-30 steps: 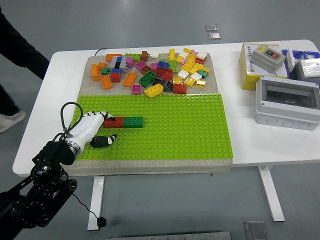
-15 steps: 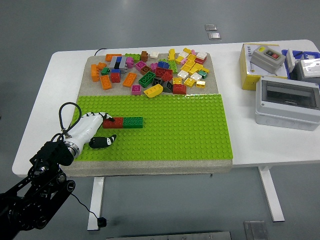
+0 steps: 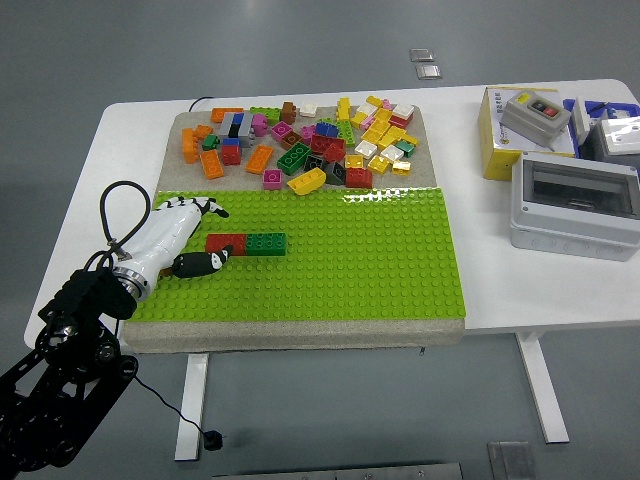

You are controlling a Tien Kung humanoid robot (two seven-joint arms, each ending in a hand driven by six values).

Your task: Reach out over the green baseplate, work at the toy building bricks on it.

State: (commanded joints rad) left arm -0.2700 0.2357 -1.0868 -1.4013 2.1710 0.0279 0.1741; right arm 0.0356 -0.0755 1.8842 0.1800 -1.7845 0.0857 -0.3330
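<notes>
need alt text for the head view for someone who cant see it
A robot's left hand, fingers open and holding nothing, reaches over the left part of a green baseplate, beside a joined red and green brick row. A pile of loose coloured bricks lies beyond the baseplate, and grey electrical boxes sit at the table's right.

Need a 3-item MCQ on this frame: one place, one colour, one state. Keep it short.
1. Where is the loose pile of mixed toy bricks?
A. beyond the green baseplate's far edge
B. at the table's near edge
C. inside the grey box

2. The joined brick row on the green studded baseplate is:
A. blue and yellow
B. red and green
C. all orange

3. The robot's white left hand is:
A. gripping a brick
B. off the table
C. open, holding nothing

Answers: 1 A, the pile lies behind the baseplate. 2 B, red half left, green right. 3 C, fingers spread beside the row.
</notes>
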